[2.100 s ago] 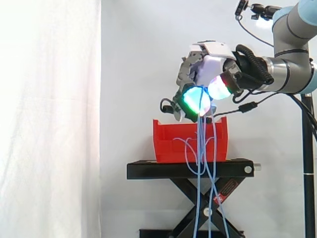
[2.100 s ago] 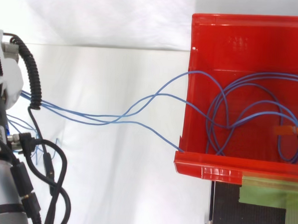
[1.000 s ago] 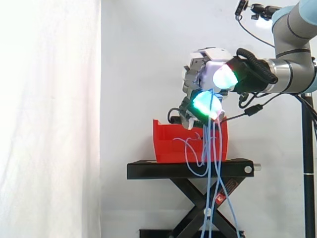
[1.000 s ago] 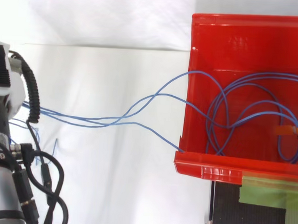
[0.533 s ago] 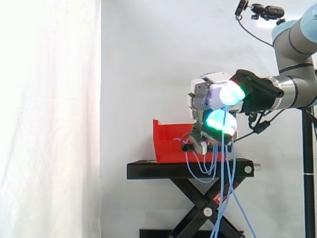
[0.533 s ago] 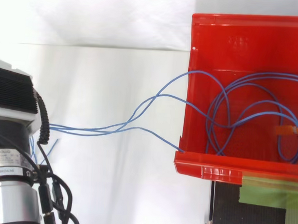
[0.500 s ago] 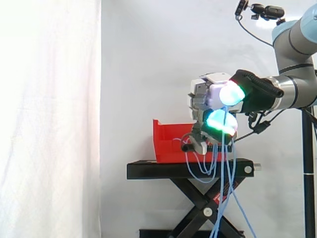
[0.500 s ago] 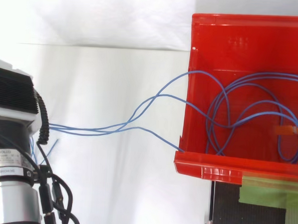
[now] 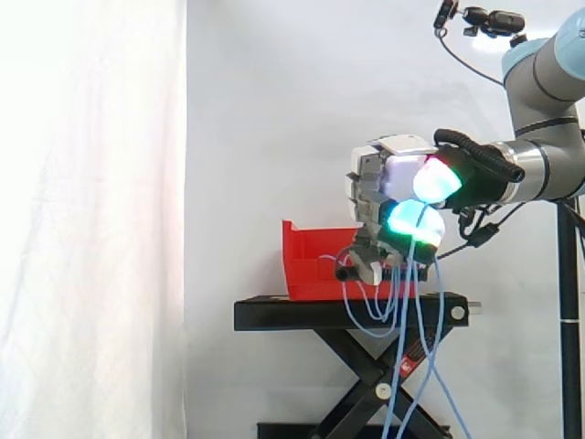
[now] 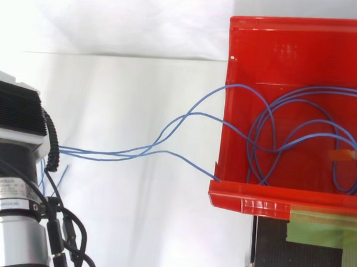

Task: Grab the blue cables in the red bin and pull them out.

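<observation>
The red bin (image 9: 315, 273) sits on a black scissor stand (image 9: 352, 313). Seen from above, blue cables (image 10: 298, 137) coil inside the bin (image 10: 229, 82), and several strands cross its left wall toward the arm at the left edge. From the side, my hand (image 9: 388, 187) hovers in front of the bin's right half, at about rim height. Its fingers are curled with the glowing pads (image 9: 413, 222) pressed together on the blue cables (image 9: 422, 320). The strands loop down from the hand past the stand.
A small orange tag (image 10: 345, 155) sits on a cable at the bin's right side. Green tape (image 10: 323, 231) marks the stand top below the bin. A white curtain hangs behind, and a black pole (image 9: 569, 302) stands at the right.
Over the last two seconds the hand has dropped from above the bin to rim height and turned, taking the cables with it. In the last half second it barely moved.
</observation>
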You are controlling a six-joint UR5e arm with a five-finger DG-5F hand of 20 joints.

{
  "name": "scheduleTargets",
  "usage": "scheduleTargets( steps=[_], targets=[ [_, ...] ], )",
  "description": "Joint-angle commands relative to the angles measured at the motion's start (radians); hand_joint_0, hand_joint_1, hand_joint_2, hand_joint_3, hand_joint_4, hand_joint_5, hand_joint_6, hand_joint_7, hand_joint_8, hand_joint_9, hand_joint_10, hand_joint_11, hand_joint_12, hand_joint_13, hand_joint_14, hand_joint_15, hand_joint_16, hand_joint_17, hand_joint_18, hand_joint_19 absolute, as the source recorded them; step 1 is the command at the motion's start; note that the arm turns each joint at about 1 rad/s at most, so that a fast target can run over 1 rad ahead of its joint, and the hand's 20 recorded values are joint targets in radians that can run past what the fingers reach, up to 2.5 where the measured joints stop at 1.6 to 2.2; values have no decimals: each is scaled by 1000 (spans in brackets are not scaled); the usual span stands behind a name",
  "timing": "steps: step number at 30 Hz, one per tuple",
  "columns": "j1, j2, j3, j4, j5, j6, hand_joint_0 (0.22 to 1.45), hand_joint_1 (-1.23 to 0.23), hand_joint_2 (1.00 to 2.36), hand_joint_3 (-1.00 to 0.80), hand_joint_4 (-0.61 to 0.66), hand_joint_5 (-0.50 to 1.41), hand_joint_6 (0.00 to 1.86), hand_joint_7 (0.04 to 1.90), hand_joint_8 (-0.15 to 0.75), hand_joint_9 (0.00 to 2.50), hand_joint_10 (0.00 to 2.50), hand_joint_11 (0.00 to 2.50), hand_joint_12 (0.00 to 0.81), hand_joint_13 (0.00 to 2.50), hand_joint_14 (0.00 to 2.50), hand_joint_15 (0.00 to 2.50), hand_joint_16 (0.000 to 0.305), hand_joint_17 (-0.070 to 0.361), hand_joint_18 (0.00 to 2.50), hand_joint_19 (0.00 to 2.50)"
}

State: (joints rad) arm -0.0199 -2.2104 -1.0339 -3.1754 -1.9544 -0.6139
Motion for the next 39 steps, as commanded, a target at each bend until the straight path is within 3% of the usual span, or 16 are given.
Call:
scheduleTargets(
  steps=[1,12,20,23,31,39],
  targets=[
    [0,0,0,0,0,7,809,-843,1000,-1000,92,909,249,844,182,1244,225,1876,303,1297,18,1446,44,98,758,688],
    [0,0,0,-11,2,15,846,-875,1000,-1000,74,919,302,842,181,1262,206,1885,293,1294,20,1445,43,96,759,690],
    [2,0,0,-40,2,27,910,-878,1000,-1000,25,859,594,758,171,1270,205,1886,289,1296,21,1437,42,93,766,692],
    [2,0,0,-72,2,64,918,-871,1000,-1000,19,844,664,734,172,1272,208,1885,286,1298,21,1443,42,94,773,688],
    [2,0,-2,-83,2,150,938,-856,1000,-1000,-4,805,783,703,173,1264,231,1886,287,1303,21,1446,42,94,779,683],
    [2,0,-117,-60,26,239,947,-852,1000,-1000,1,780,859,670,176,1251,247,1881,283,1304,21,1449,42,94,781,681]
  ],
)
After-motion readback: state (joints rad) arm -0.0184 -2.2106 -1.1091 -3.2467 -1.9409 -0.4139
